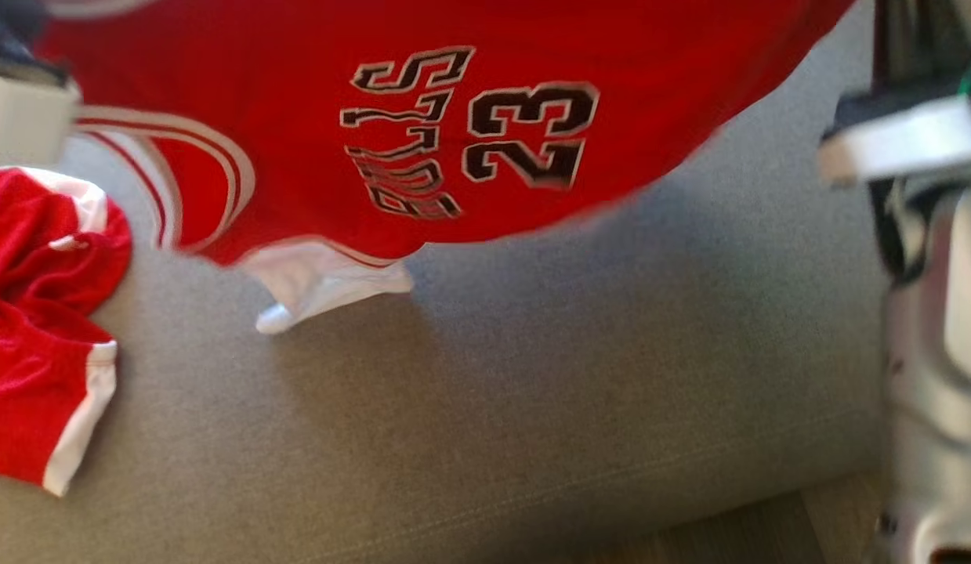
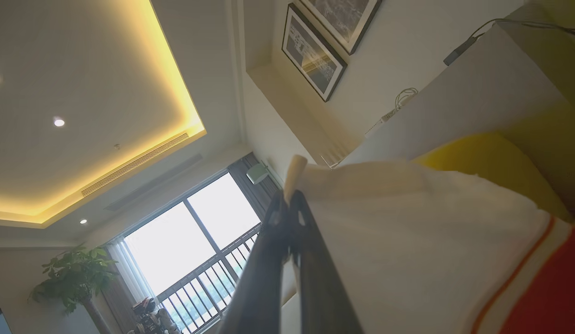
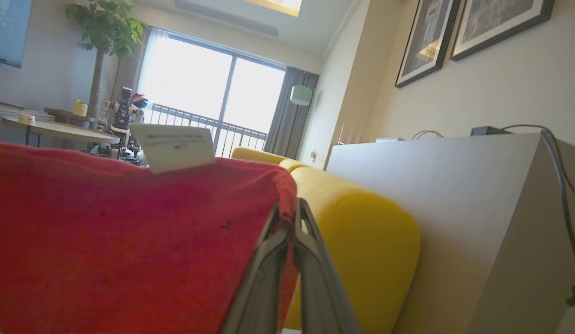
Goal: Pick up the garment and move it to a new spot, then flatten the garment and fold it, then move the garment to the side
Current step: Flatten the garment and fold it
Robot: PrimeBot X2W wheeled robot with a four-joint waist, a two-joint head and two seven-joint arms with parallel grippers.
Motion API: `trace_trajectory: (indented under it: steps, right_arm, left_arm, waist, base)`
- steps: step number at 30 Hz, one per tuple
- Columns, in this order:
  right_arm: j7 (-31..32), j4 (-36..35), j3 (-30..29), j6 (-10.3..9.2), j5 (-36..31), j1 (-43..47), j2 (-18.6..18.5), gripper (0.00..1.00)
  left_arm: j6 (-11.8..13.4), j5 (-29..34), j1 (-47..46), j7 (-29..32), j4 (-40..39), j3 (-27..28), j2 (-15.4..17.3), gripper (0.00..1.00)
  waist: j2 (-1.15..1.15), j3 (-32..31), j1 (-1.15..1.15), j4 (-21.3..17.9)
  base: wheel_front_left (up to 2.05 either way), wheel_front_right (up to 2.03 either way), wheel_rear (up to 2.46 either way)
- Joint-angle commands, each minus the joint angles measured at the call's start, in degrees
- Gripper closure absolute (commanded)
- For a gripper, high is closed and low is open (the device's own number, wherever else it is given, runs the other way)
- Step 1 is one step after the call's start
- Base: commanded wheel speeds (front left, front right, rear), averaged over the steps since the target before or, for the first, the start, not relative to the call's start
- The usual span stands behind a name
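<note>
Below, the grey cushion [image 1: 532, 376] spreads wide and open to its front edge; above it we hold the red jersey [image 1: 297, 102], white trim dangling near the surface. A crumpled second red garment [image 1: 38, 329] lies at left. Our left gripper [image 2: 291, 197] pinches the white trim tight, our right gripper [image 3: 289, 211] the red edge.

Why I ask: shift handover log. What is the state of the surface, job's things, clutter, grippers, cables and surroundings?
Surface: grey sofa cushion, fabric smooth.
Job's things: red Bulls 23 jersey held up over the cushion, blurred.
Clutter: crumpled red garment with white trim at the cushion's left.
Grippers: left gripper shut on the jersey's white trim; right gripper shut on its red edge.
Cables: dark cable hanging down the white cabinet.
Surroundings: yellow sofa, framed pictures, window, potted plant.
</note>
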Motion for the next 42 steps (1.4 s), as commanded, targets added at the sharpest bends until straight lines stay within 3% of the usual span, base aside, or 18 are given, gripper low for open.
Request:
trace_trajectory:
  steps: [1, 6, 7, 11, 14, 18, 21, 24, 28, 34, 42]
  right_arm:
    - [3.17, -1.13, 2.38, -0.02, -1.14, -6.58, -1.5, 1.0]
    - [7.24, 4.21, 4.5, -0.02, -1.07, -15.55, -4.82, 1.0]
    - [7.24, 4.21, 4.5, -0.02, -1.07, -15.55, -4.82, 1.0]
    - [8.63, 11.72, 5.72, -0.02, -2.07, -23.6, -5.71, 1.0]
    - [8.41, 18.14, 5.24, -0.02, -3.95, -30.77, -5.36, 1.0]
    - [4.22, 25.73, 1.53, -0.02, -7.63, -40.39, -3.1, 1.0]
    - [-0.72, 30.12, -1.54, -0.02, -12.31, -46.19, -1.6, 1.0]
    - [-3.23, 30.6, -4.98, -0.02, -17.54, -51.04, -0.67, 1.0]
    - [-4.05, 24.82, -7.06, -0.02, -22.9, -53.98, -0.18, 1.0]
    - [-4.1, 18.17, -3.93, -0.02, -22.58, -45.71, -1.55, 1.0]
    - [-4.11, 26.52, -3.47, -0.02, -18.18, -30.03, -4.5, 1.0]
  left_arm:
    - [-2.75, -1.37, -5.24, 0.9, 0.7, 4.17, 3.29, 1.0]
    - [-8.07, -2.8, -10.49, 1.97, 6.11, 3.83, 1.99, 1.0]
    - [-8.07, -2.8, -10.49, 1.97, 6.11, 3.83, 1.99, 1.0]
    - [-12.81, -4.37, -16.8, 4.78, 14.41, 3.35, -0.86, 1.0]
    - [-16.65, -1.63, -24.8, 5.59, 21.66, 2.18, -3.02, 1.0]
    - [-19.41, 5.51, -36.36, 3.35, 31.92, -0.32, -6.67, 1.0]
    - [-18.37, 11.45, -43.61, -1.38, 39.12, -1.84, -9.13, 1.0]
    - [-15.67, 16.39, -50.16, -4.06, 42.12, -2.28, -11.05, 1.0]
    - [-10.23, 20.38, -53.27, -4.36, 34.11, -1.6, -11.08, 1.0]
    - [-4.07, 18.57, -39.83, -4.39, 20.06, -0.62, -6.82, 1.0]
    - [1.6, 12.05, -9.51, -4.39, 9.71, -1.43, -3.44, 1.0]
  waist:
    - [0.0, -2.13, 0.0, 1.1]
    - [0.0, -1.36, 0.0, 2.38]
    - [0.0, -1.36, 0.0, 2.38]
    - [0.0, 2.65, 0.0, 3.14]
    - [0.0, 7.97, 0.0, 3.47]
    - [0.0, 15.23, 0.0, 3.11]
    - [0.0, 18.65, 0.0, 2.54]
    - [0.0, 22.22, 0.0, 3.24]
    - [0.0, 26.39, 0.0, 6.11]
    - [0.0, 26.98, 0.0, 10.34]
    - [0.0, 20.63, 0.0, 12.54]
  base:
    - [0.0, 0.0, 0.0]
    - [0.0, 0.0, 0.0]
    - [0.0, 0.0, 0.0]
    - [0.0, 0.0, 0.0]
    - [0.0, 0.0, 0.0]
    - [0.0, 0.0, 0.0]
    - [0.0, 0.0, 0.0]
    - [0.0, 0.0, 0.0]
    - [0.0, 0.0, 0.0]
    - [0.0, 0.0, 0.0]
    - [0.0, 0.0, 0.0]
